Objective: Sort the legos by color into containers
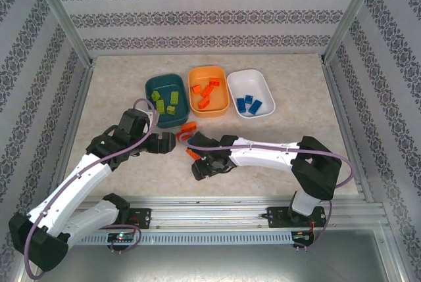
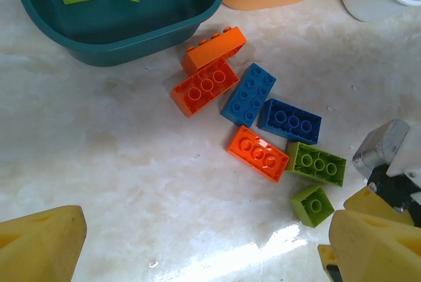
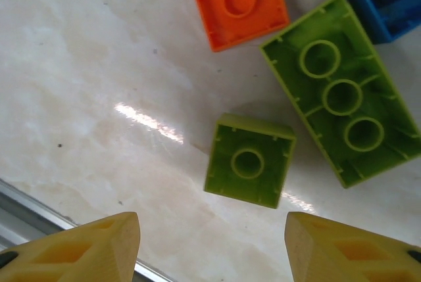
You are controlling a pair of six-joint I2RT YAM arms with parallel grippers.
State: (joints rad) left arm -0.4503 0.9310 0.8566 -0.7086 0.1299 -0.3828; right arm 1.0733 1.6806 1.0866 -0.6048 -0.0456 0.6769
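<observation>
The small green lego [image 3: 249, 162] — light, rigid, slick — is best pinched across its flat sides; the right gripper [image 3: 210, 246] is closing above it, empty.

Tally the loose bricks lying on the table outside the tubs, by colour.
Orange bricks: 3
Blue bricks: 2
Green bricks: 2
Total: 7
</observation>
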